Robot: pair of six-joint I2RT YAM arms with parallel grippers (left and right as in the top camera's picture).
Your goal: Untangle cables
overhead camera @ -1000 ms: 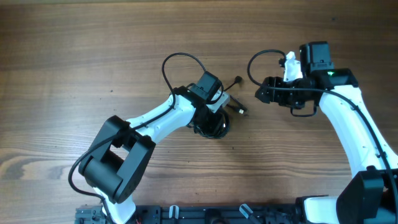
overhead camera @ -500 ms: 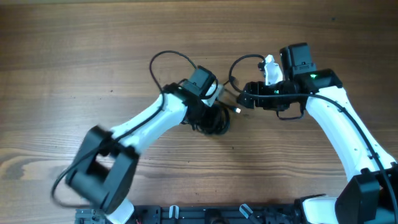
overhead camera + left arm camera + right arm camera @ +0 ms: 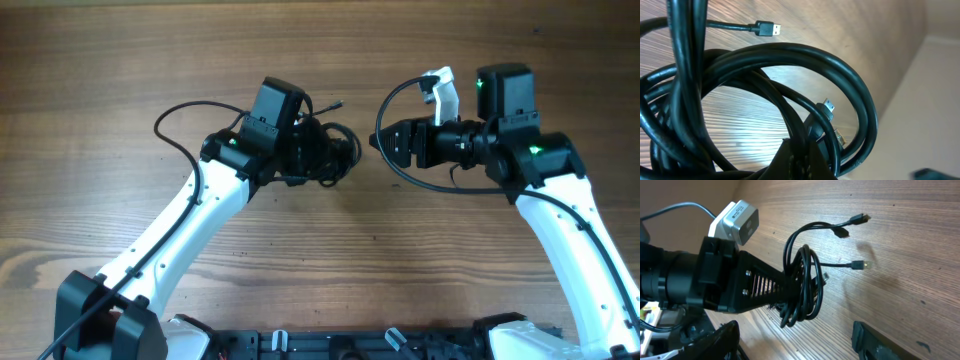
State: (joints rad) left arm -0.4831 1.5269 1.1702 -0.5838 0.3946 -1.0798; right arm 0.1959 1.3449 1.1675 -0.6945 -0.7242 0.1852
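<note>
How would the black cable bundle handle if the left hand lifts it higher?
The cables would probably be floppy: loops sag from the left hand and plug ends trail loosely. Likely light, since a narrow pinch carries the whole coil. The loops look threaded through each other, so they may snag rather than fall apart.

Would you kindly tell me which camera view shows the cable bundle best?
The right wrist view: the whole cable bundle is clamped in the left pincer, plug ends free. The left wrist view gives only cropped close-up loops; overhead it is a dark clump partly under the left arm.
</note>
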